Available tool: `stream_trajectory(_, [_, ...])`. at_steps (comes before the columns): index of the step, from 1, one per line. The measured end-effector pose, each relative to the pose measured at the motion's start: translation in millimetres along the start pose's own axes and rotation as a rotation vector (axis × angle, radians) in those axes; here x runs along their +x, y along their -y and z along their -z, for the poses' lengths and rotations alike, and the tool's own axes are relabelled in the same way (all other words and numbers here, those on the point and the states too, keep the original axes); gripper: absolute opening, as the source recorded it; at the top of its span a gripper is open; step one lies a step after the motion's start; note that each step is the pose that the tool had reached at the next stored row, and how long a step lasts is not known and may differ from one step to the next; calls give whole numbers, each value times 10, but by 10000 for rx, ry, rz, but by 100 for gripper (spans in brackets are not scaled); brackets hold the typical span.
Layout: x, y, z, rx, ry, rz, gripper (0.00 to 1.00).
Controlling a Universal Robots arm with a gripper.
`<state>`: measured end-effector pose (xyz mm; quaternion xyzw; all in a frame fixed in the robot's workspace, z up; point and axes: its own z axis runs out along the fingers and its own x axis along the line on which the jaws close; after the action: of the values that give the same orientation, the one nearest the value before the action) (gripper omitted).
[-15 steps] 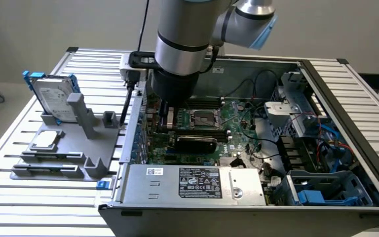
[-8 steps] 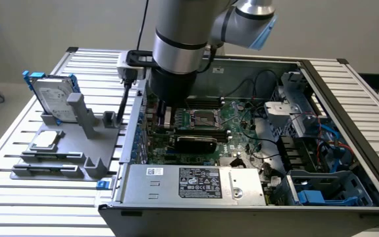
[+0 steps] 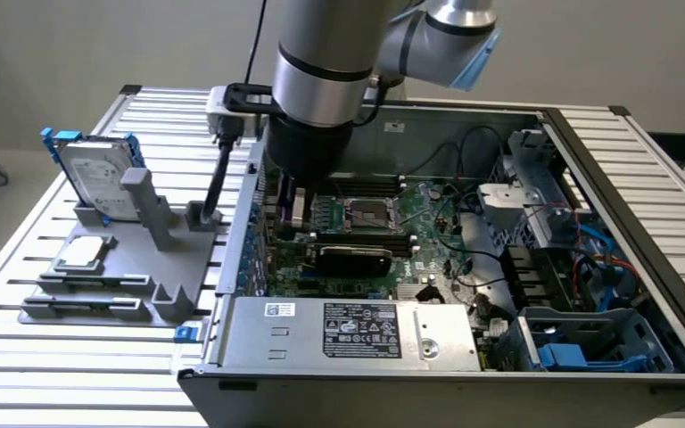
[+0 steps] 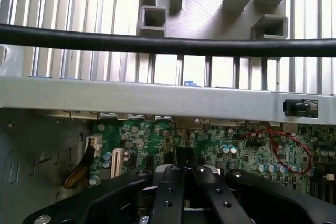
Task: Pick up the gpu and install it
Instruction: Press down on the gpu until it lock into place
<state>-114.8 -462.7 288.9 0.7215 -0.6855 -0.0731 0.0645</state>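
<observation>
While the arm's thick grey wrist blocks much of the open computer case [image 3: 628,143] in the exterior view, the gripper [image 3: 285,209] can be seen reaching down inside the case at its left side, its dark body low over the green motherboard [image 3: 438,250]. Its fingertips are hidden behind the arm and the case wall, so whether they hold anything cannot be told from here. Just right of and nearer than the gripper lies the gpu [image 3: 352,259], a short card with a black rounded cover, sitting on the motherboard below the processor socket [image 3: 364,214]; whether it is seated in a slot is hard to make out. Left of the case, on the slatted table [image 3: 33,357], a grey fixture [image 3: 140,259] holds a silver hard drive [image 3: 95,178] with blue rails upright.

From the wrist view, the gripper [image 4: 184,182] shows as black linkages with its two fingers drawn together at the middle, closed or nearly so, over the motherboard [image 4: 220,145]. Nothing sits between the tips, so the gripper holds nothing. A black cable [image 4: 168,45] crosses the picture above the case's silver wall [image 4: 131,98].
</observation>
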Motion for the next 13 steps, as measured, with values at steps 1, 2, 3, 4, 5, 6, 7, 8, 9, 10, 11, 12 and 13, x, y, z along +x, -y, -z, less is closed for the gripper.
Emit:
stream_trajectory(1, [-3,-7,5,-27,1,1,11])
stream_trajectory(2, [-6,-14,9,-55,1,1,11])
stream_trajectory(3, [-10,-21,11,-80,1,0,11])
stream_trajectory(4, [-13,-27,11,-102,2,1,11])
stream_trajectory(5, [-16,-34,10,-121,3,0,11])
stream_trajectory(6, [-19,-41,8,-140,2,-1,11])
stream_trajectory(7, [-22,-49,8,-155,-3,-2,11])
stream_trajectory(8, [-24,-56,7,-168,-8,-4,11])
stream_trajectory(9, [-25,-63,6,-182,-11,-4,11])
stream_trajectory(10, [-26,-68,6,-200,-14,-6,11])
stream_trajectory(11, [-27,-70,4,-217,-19,-6,11])
stream_trajectory(12, [-27,-73,3,-229,-33,-9,11])
stream_trajectory(13, [-27,-75,3,-239,-54,-14,11])
